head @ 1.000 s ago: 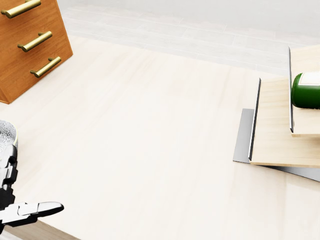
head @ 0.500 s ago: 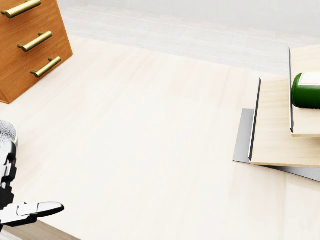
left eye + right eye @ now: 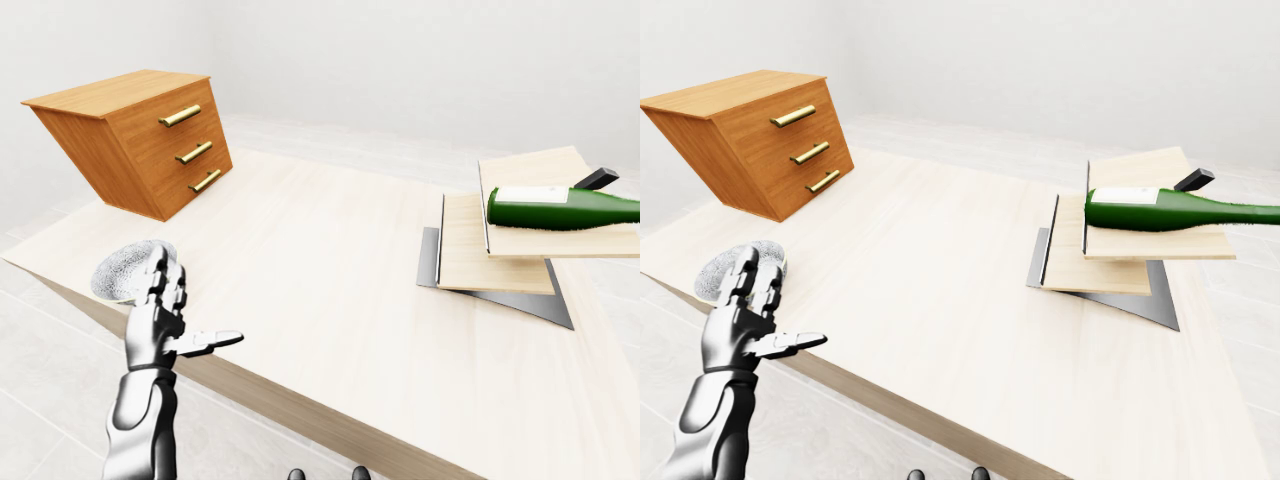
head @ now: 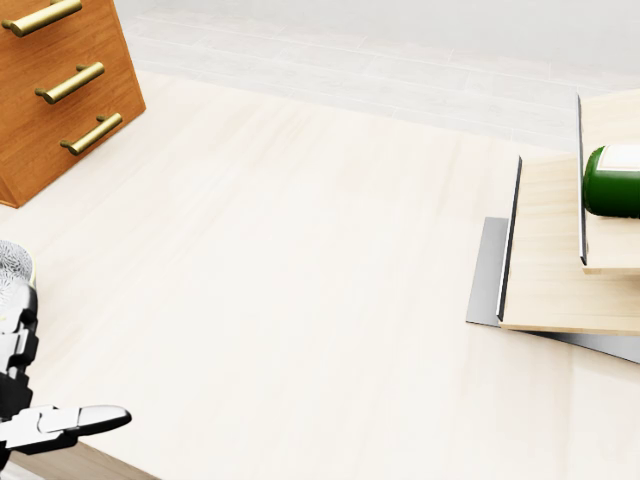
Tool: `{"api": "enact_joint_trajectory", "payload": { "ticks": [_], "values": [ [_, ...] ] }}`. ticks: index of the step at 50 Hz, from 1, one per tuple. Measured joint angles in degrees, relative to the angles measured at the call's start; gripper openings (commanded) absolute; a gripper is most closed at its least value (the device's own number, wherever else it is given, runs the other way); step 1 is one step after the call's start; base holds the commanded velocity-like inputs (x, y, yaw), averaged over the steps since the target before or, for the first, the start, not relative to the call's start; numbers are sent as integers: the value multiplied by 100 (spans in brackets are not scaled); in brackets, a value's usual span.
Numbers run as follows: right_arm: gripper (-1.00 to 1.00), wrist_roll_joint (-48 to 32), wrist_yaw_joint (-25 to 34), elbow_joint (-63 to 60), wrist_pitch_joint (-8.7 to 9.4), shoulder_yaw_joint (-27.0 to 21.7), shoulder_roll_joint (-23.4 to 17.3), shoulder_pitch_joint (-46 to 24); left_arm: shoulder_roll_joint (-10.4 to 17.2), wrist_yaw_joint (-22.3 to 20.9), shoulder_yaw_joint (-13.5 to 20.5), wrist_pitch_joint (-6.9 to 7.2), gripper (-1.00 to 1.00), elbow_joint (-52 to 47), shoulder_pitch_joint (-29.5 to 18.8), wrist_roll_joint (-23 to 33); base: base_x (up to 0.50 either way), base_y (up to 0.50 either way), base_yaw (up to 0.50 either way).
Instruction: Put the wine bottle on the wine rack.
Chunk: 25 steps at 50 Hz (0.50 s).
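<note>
Pale wood surface [image 3: 300, 260] fills our view, white room beyond. Nearest: our left hand [image 3: 165, 315], fingers held together, holding nothing, thumb out sideways. Just behind hand, grey mesh dome [image 3: 120, 272]. Beyond hand, wooden drawer chest [image 3: 140, 140]. Well off to hand's right, wine bottle [image 3: 560, 208] on its side atop stacked boards [image 3: 495, 262]. Right hand's fingertips just in view. Stacked boards are the wine rack. Risk, our judgement: round bottle rolls off if nudged during long cross-reach.
</note>
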Motion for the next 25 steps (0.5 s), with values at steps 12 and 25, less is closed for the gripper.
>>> {"api": "enact_joint_trajectory", "payload": {
  "ticks": [12,25],
  "values": [
    [100,199,-119,-615,0,-495,-2,195,2,-1,-14,3,100,24,2,2,0,0,0],
    [100,814,-366,-1236,0,-1131,-81,428,-4,9,-45,5,100,-15,-1,16,0,0,0]
  ]
}}
